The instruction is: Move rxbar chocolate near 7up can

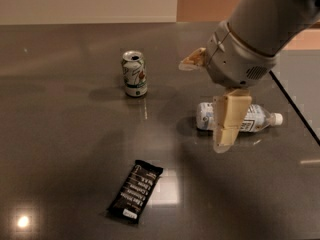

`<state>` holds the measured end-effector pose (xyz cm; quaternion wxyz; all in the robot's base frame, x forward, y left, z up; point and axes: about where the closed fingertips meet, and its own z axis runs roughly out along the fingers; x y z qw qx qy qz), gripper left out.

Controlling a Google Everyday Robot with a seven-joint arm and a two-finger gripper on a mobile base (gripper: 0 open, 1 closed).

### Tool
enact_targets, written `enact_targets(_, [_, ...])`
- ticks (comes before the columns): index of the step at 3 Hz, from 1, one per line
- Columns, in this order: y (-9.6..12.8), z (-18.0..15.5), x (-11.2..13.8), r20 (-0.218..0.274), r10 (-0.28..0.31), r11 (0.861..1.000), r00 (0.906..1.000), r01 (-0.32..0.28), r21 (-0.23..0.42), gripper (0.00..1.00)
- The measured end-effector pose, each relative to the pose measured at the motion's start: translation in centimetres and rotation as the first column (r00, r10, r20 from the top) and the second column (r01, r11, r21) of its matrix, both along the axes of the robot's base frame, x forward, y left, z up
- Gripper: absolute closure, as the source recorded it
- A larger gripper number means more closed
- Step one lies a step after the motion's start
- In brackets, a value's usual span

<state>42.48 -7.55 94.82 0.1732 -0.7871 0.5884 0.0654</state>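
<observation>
well apart from rxbar point(135, 190), gripper point(202, 105) over bottle point(256, 119)

Grey arm point(270, 14) enters from tabletop's point(60, 134) far-R corner, wrist point(237, 59) tilted down-left. The gripper point(201, 106) hangs above R half of tabletop, nearer R edge; fingers point(230, 119) spread wide: one pointing down, other sticking out left.

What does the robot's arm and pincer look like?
The arm is a thick, smooth light-grey cylinder ending in a rounded grey wrist housing with a small vent grille. The pincer, hanging above the lying bottle, has two flat tan fingers. No cables or markings show.
</observation>
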Motion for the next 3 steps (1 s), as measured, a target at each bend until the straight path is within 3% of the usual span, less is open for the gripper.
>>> enact_targets(1, [2.5,-1.5,-2.0,-0.009,0.115,0.993,0.9933,-0.115,0.014,0.00])
enact_targets(2, [4.8,-3.8,-3.6,-0.014,0.240,0.971,0.9707,-0.240,0.006,0.00])
enact_targets(3, [5.8,-5.4,-4.3,-0.022,0.307,0.952,0.9515,-0.307,-0.002,0.00])
